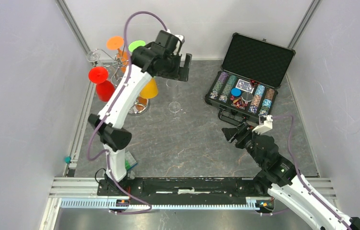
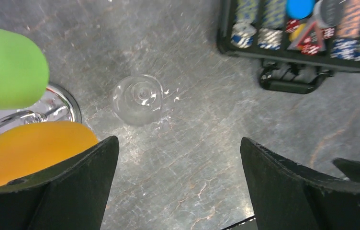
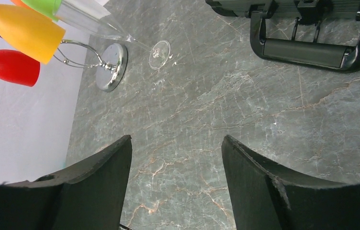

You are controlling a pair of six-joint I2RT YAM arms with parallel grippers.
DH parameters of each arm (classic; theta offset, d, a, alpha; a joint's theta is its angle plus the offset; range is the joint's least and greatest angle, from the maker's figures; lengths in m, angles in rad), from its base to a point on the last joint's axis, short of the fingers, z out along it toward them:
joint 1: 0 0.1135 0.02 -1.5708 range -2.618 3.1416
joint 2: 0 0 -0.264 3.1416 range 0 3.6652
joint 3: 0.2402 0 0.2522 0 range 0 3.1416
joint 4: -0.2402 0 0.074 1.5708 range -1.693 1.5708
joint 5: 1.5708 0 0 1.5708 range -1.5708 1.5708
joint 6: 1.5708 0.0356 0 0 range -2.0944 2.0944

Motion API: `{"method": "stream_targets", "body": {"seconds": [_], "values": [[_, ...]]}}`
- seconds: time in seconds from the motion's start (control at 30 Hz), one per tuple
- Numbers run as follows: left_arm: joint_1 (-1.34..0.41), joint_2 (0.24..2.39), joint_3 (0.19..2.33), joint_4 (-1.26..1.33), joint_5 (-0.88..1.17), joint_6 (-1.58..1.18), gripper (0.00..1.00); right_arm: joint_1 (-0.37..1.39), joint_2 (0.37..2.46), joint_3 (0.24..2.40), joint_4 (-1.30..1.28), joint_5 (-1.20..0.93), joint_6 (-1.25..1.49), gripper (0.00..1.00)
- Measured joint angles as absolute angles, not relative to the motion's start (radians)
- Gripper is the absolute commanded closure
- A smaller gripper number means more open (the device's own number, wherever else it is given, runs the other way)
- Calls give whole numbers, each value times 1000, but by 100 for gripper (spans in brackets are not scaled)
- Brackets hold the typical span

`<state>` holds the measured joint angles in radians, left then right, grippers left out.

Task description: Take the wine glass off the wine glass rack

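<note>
Left hand [image 2: 178, 149] spread wide, empty, above standing wine glass [image 2: 137, 98]; right hand [image 3: 176, 143] likewise spread.

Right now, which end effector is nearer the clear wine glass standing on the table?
Left. The left end effector hangs open almost directly above the clear wine glass; the right end effector sits open well away, near the poker chip case.

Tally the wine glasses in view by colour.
Red glass: 1
Orange glass: 1
Yellow glass: 1
Green glass: 1
Clear glass: 2
Total: 6
</note>
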<state>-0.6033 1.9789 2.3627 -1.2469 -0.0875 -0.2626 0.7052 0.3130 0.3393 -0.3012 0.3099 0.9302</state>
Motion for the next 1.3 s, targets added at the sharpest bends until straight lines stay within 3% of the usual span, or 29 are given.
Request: {"method": "stream_targets", "body": {"seconds": [0.2, 0.37, 0.53, 0.6, 1.13, 1.3], "values": [[-601, 1753, 2339, -1187, -76, -269, 0, 705, 418, 396, -280, 265, 918, 28], [-593, 1456, 2176, -1067, -126, -302, 0, 705, 480, 411, -249, 227, 912, 29], [-458, 1277, 2067, -1021, -130, -354, 1, 705, 487, 411, -213, 211, 911, 29], [-319, 1245, 2025, -1015, -118, -373, 1, 705, 495, 411, -187, 208, 910, 29], [316, 1291, 1805, -982, 62, -492, 2, 705, 534, 355, -128, 248, 867, 29], [393, 1277, 1666, -914, 184, -534, 15, 705, 503, 327, -131, 296, 867, 29]]}}
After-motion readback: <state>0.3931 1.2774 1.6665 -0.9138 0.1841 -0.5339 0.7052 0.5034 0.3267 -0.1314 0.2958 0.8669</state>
